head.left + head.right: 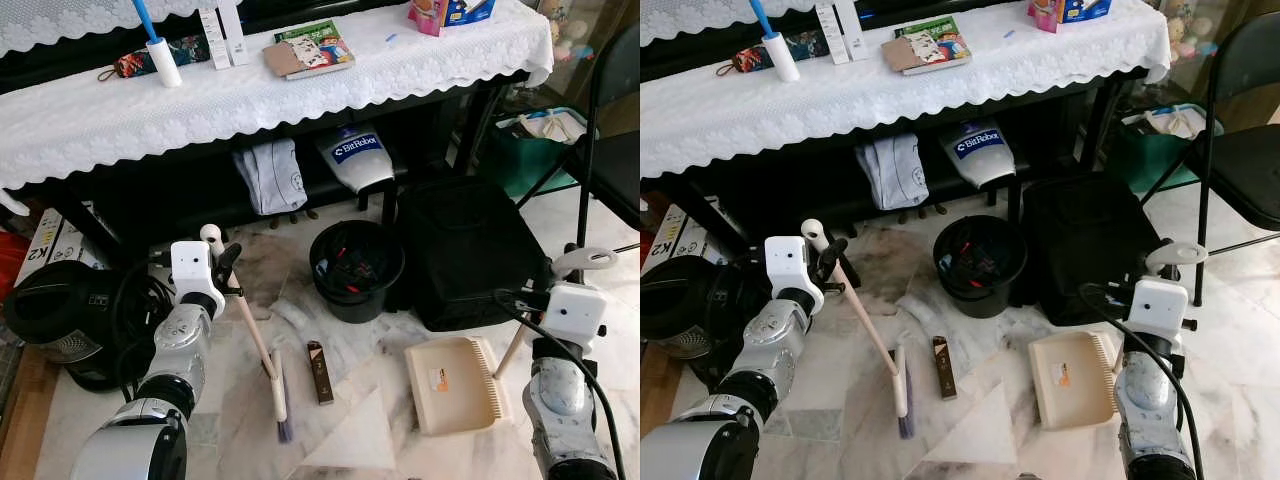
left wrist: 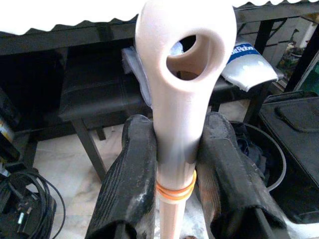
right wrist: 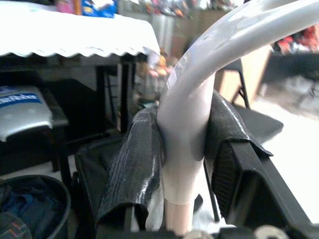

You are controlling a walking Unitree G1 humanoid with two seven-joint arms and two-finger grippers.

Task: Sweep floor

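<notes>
My left gripper (image 1: 228, 262) is shut on the top of a cream broom handle (image 1: 250, 330); the handle slants down to the broom head (image 1: 280, 398), which rests on the marble floor. In the left wrist view both black fingers (image 2: 130, 169) squeeze the handle (image 2: 179, 99) just under its hanging hole. My right gripper (image 1: 560, 272) is shut on the curved white handle (image 1: 584, 260) of a beige dustpan (image 1: 455, 382) lying flat on the floor at the right. A small brown wrapper (image 1: 319, 371) lies between broom and dustpan.
A black bin (image 1: 356, 268) full of rubbish stands straight ahead, a black bag (image 1: 470, 250) to its right. Behind is a table with a white lace cloth (image 1: 250, 95). A black appliance with cables (image 1: 70, 310) sits at the left, a folding chair (image 1: 610, 150) at the right.
</notes>
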